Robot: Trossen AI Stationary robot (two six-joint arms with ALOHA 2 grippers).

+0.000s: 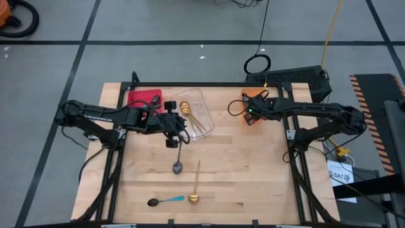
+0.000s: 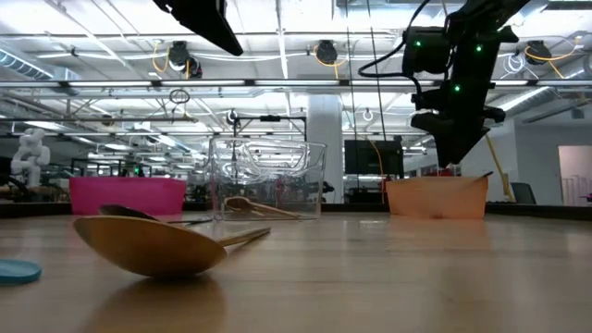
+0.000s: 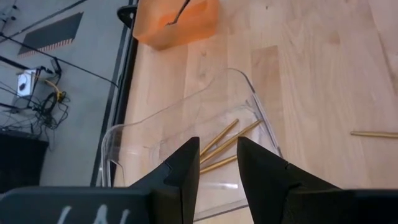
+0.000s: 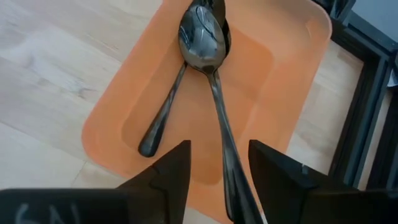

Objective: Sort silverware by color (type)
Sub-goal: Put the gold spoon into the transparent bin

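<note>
The left pincer [image 1: 172, 126] hangs above the near edge of the clear tray [image 1: 204, 101], its two dark fingers [image 3: 180, 171] parted a little and empty, touching nothing. Inside the clear tray lie gold spoons [image 3: 227, 146], handles roughly side by side with their long axes running near-to-far, bowls at the far end.

The right pincer [image 1: 252, 109] hovers over the orange tray [image 4: 112, 112] at the far right of the surface [image 1: 253, 171]. Its fingers [image 4: 168, 171] stand apart, released, with nothing between them. Two dark silvery spoons [image 4: 205, 37] rest in that tray, bowls stacked together at one end, handles splaying apart toward the pincer.

A pink tray [image 1: 140, 97] sits at the far left, beside the clear one.

Three spoons remain loose on the surface. A dark silvery spoon [image 1: 178, 166] lies near the middle, bowl toward the near side, handle pointing far toward the left pincer. Just to its right, a gold spoon [image 1: 194, 197] lies nearly parallel, bowl at the near end, slim handle pointing far. A blue-handled spoon [image 1: 166, 201] lies crosswise along the near edge, dark bowl to the left, handle pointing right and ending close to the gold bowl.
</note>
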